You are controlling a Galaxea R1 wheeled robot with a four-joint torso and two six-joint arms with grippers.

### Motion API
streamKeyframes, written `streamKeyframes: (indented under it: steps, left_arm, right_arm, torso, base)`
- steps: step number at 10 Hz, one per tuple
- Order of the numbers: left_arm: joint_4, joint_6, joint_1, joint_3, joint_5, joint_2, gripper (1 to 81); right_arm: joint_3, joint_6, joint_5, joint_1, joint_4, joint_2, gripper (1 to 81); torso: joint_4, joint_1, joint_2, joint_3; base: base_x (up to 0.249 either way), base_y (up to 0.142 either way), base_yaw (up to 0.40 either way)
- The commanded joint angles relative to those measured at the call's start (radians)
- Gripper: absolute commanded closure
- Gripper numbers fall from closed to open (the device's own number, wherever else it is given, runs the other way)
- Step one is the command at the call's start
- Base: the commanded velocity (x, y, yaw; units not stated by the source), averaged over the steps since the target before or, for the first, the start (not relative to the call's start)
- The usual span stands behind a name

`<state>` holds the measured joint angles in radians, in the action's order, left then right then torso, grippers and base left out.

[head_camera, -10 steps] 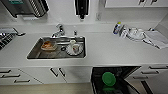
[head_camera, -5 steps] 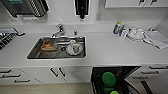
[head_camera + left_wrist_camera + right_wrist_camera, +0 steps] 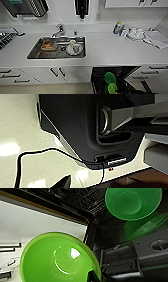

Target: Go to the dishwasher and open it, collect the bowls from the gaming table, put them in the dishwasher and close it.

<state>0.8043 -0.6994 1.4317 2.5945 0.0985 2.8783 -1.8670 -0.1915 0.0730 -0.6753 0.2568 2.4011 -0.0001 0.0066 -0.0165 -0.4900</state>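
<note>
One bowl (image 3: 110, 83) in dishwasher (image 3: 100, 77), one in right gripper, pic-edge cropped.

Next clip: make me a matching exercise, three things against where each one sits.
Things:
1. brownish dish
2. white cup
3. darker green bowl

Places:
A. inside the open dishwasher
B. left part of the sink
C. right part of the sink, on a plate

Pairs: 1-B, 2-C, 3-A
</note>
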Motion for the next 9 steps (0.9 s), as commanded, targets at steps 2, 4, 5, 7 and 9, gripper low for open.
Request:
streamKeyframes:
  steps: [2,4,5,7,9]
  left_arm:
    - [0.004,0.006,0.016,0.001,-0.056,-0.01,1.0]
    - [0.003,0.006,0.023,0.001,-0.057,-0.008,1.0]
    - [0.001,0.006,0.023,0.001,-0.056,-0.008,1.0]
    - [-0.002,0.006,0.026,0.001,-0.056,-0.008,1.0]
    - [-0.004,0.006,0.026,0.001,-0.057,-0.008,1.0]
  right_arm:
    - [-0.095,0.001,0.096,0.216,0.061,-0.006,81.1]
    - [-0.137,0.001,0.122,0.288,0.081,0.025,81.1]
    - [-0.155,0.001,0.13,0.321,0.09,0.039,81.1]
    - [-0.19,0.001,0.145,0.363,0.102,0.065,81.1]
    - [-0.216,0.001,0.145,0.392,0.11,0.083,81.1]
  torso:
    - [0.0,0.0,0.0,0.0]
    - [0.0,0.0,0.0,0.0]
    - [0.0,0.0,0.0,0.0]
    - [0.0,0.0,0.0,0.0]
    - [0.0,0.0,0.0,0.0]
  base:
    - [0.0,0.0,0.0]
    - [0.0,0.0,0.0]
    - [0.0,0.0,0.0]
    - [0.0,0.0,0.0]
    - [0.0,0.0,0.0]
